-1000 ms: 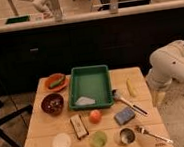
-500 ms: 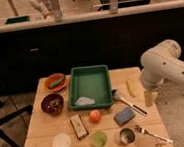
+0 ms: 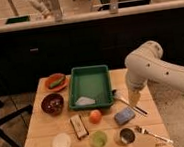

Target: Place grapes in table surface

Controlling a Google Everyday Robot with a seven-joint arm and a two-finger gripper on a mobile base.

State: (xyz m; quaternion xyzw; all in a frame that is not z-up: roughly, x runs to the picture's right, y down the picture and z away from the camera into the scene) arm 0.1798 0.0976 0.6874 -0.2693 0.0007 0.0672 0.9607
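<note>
The grapes [image 3: 52,104] show as a small dark reddish-purple cluster inside the dark red bowl [image 3: 44,100] at the left of the light tan wooden table surface [image 3: 42,132]. My white arm [image 3: 148,68] reaches in from the right. The gripper [image 3: 134,98] hangs down over the right part of the table, just right of the green tray [image 3: 90,74] and above a long utensil [image 3: 123,100]. It is far from the grapes, with the tray between them.
An orange plate [image 3: 55,82] with something green lies at the back left. A white cloth [image 3: 84,101] lies in the tray. In front are an orange fruit [image 3: 95,116], blue sponge [image 3: 124,116], light tan bar with dark edges [image 3: 79,126], white bowl [image 3: 61,142], green cup [image 3: 98,138], metal cup [image 3: 126,136] and fork [image 3: 151,134].
My arm has swung left from beside the table's right edge, so the gripper now hangs over the table's right part. The objects on the table have not moved.
</note>
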